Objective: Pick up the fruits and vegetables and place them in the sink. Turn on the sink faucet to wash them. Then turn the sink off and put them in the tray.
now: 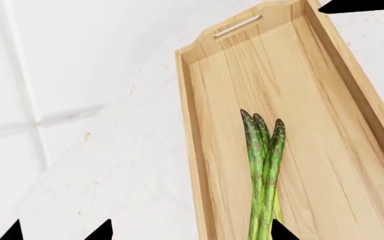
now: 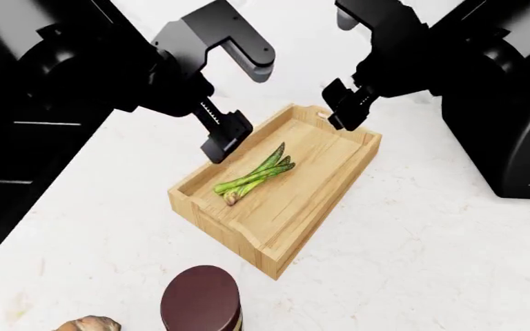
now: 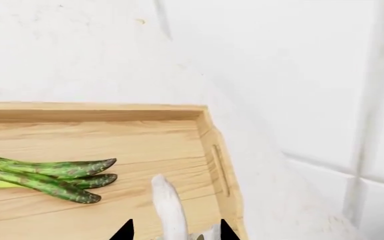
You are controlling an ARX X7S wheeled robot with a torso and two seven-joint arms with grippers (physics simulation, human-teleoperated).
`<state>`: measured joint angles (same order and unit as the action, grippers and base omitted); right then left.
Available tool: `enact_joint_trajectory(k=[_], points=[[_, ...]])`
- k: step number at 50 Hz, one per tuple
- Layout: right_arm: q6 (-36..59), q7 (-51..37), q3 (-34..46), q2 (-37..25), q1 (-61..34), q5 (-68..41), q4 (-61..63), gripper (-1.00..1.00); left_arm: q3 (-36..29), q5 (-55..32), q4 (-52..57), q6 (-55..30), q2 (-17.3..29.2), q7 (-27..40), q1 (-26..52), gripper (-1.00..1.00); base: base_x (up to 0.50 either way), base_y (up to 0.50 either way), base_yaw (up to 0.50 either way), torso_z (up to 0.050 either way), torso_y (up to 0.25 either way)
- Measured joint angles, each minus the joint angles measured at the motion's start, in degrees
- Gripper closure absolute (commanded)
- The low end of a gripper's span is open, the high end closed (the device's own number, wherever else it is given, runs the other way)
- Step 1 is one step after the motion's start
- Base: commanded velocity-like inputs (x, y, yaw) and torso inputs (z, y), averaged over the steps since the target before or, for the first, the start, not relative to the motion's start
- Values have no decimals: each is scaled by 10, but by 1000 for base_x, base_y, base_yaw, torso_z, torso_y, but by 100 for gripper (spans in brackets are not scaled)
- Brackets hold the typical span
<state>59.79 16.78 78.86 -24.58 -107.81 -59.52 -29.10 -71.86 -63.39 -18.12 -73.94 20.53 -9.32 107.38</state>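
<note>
The light wooden tray (image 2: 331, 195) lies on the white counter in the middle of the head view. The bunch of green asparagus stalks (image 2: 254, 176) lies flat inside it, also seen in the left wrist view (image 1: 265, 170) and the right wrist view (image 3: 52, 175). My left gripper (image 2: 221, 141) (image 1: 192, 232) is open and empty above the tray's left rim. My right gripper (image 2: 344, 110) (image 3: 174, 231) hangs over the tray's far end, shut on the whitish garlic piece (image 3: 168, 210). The sink and faucet are out of view.
A brown-lidded jar (image 2: 201, 303) stands near the front edge, with a croissant (image 2: 85, 324) beside it at the lower left. A black appliance (image 2: 523, 152) stands at the right. A white tiled wall (image 3: 325, 75) rises behind the tray.
</note>
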Motion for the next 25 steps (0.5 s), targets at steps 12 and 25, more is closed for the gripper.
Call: enact_joint_trajectory(k=[12, 25], points=[[-29, 49, 30, 52, 5, 37, -81, 100, -1, -1, 2, 0, 1, 2, 2, -100, 0, 0, 0, 0, 0], [-55, 96, 53, 97, 19, 64, -155, 100, -5, 0, 4, 1, 0, 3, 1, -100, 0, 0, 0, 0, 0]])
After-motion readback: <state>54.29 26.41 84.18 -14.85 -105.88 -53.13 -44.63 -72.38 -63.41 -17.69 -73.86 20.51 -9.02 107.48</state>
